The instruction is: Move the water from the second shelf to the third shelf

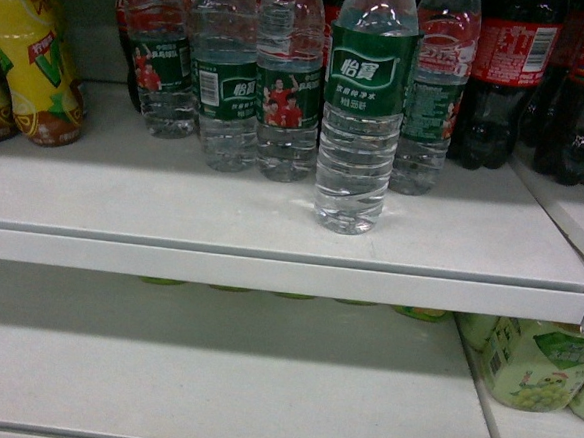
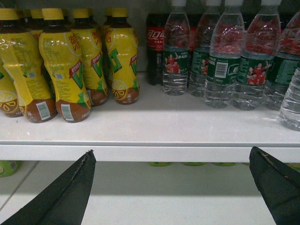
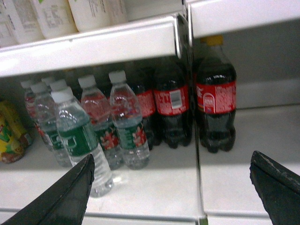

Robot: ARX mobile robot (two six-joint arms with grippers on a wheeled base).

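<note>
Yellow plastic tea bottles [image 1: 33, 56] with lemon-print labels stand at the far left of the white metal shelf [image 1: 173, 196], their dark liquid showing at the base. To their right a row of clear ribbed water bottles with dark green wrap labels [image 1: 251, 86] lines the back of the same shelf, and one more such bottle, the water [image 1: 362, 114], stands upright in front of that row, nearer the shelf's front edge and apart from both arms. Right of the water bottles come dark cola bottles with red labels [image 1: 543, 76], some of them past the seam where the next shelf section begins. On the shelf below, pale green bottles with grape-print labels [image 1: 537, 367] sit at the right (only partly in view). The left gripper [image 2: 171, 187] hangs below the shelf lip with its two black fingers [image 2: 70, 192] spread wide and nothing between them. The right gripper [image 3: 171, 187] is likewise spread wide and holds nothing, the water [image 3: 79, 140] standing beyond its left finger [image 3: 70, 192].
</note>
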